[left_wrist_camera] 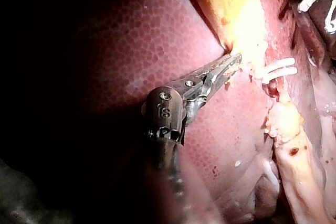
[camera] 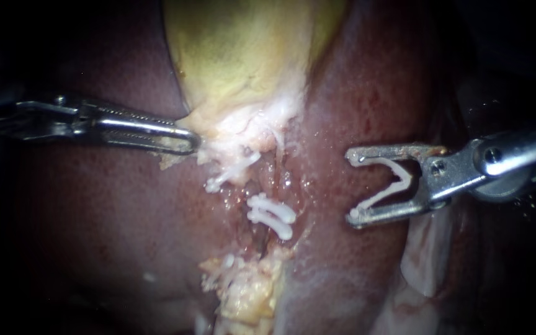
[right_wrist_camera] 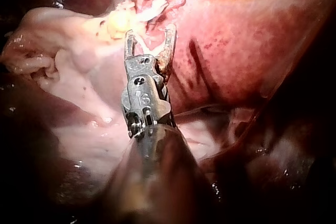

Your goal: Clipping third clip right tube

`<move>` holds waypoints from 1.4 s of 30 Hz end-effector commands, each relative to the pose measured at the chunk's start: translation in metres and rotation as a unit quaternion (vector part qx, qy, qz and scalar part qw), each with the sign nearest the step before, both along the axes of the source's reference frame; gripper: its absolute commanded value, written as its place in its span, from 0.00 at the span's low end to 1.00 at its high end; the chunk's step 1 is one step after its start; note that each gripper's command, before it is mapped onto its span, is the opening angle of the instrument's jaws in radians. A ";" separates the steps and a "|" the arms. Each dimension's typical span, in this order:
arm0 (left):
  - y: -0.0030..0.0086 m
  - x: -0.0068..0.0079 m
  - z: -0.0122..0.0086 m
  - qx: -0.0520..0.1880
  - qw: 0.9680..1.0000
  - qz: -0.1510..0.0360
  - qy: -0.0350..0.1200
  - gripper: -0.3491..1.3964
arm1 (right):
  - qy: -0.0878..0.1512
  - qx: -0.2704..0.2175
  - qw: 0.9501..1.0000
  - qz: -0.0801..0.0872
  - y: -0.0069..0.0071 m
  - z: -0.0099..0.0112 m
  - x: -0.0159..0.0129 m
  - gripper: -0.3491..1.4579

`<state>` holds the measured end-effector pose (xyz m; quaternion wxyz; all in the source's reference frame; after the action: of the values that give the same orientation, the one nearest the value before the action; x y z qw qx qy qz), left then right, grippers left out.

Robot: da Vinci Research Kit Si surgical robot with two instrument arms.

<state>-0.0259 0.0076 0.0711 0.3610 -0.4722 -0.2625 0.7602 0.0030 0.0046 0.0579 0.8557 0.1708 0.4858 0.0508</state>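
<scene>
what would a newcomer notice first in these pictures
The right instrument, at right, holds a white V-shaped clip in its jaws, clear of the tissue. Above sits the yellow gallbladder, its pale edge gripped by the left instrument. Mid-view, two white clips lie side by side.

Yellow gallbladder (camera: 243, 56), red liver (camera: 94, 217), white clips (camera: 271, 216)

Centre bright; edges fall dark; wet glints.

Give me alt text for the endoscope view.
The right instrument holds an open clip in its jaws, apart from two clips set at centre. The left instrument grips the gallbladder at its pale lower edge.
</scene>
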 end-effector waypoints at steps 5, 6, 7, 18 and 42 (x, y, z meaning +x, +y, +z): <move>0.0010 0.0015 -0.0019 0.005 1.000 0.002 -0.003 0.00 | 0.000 0.000 1.000 0.000 0.0000 0.0000 0.0000 0.47; 0.0014 0.0020 -0.0025 0.005 1.000 0.000 -0.002 0.00 | 0.000 0.000 1.000 0.000 -0.0001 0.0000 0.0000 0.47; 0.0019 0.0026 -0.0033 0.006 1.000 -0.004 0.000 0.00 | 0.000 0.000 1.000 0.000 -0.0001 0.0000 0.0000 0.47; 0.0041 0.0053 -0.0077 -0.011 1.000 -0.023 -0.012 0.00 | -0.011 0.034 0.999 0.022 0.0000 0.0006 0.0008 0.47; 0.0036 0.0048 -0.0079 -0.018 0.999 -0.025 -0.013 0.00 | 0.067 0.231 0.964 0.114 0.0009 0.0097 0.0096 0.46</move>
<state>-0.0211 0.0112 0.0631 0.3679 -0.4949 -0.2420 0.7491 0.0129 0.0056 0.0677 0.7434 0.3116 0.5352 0.2526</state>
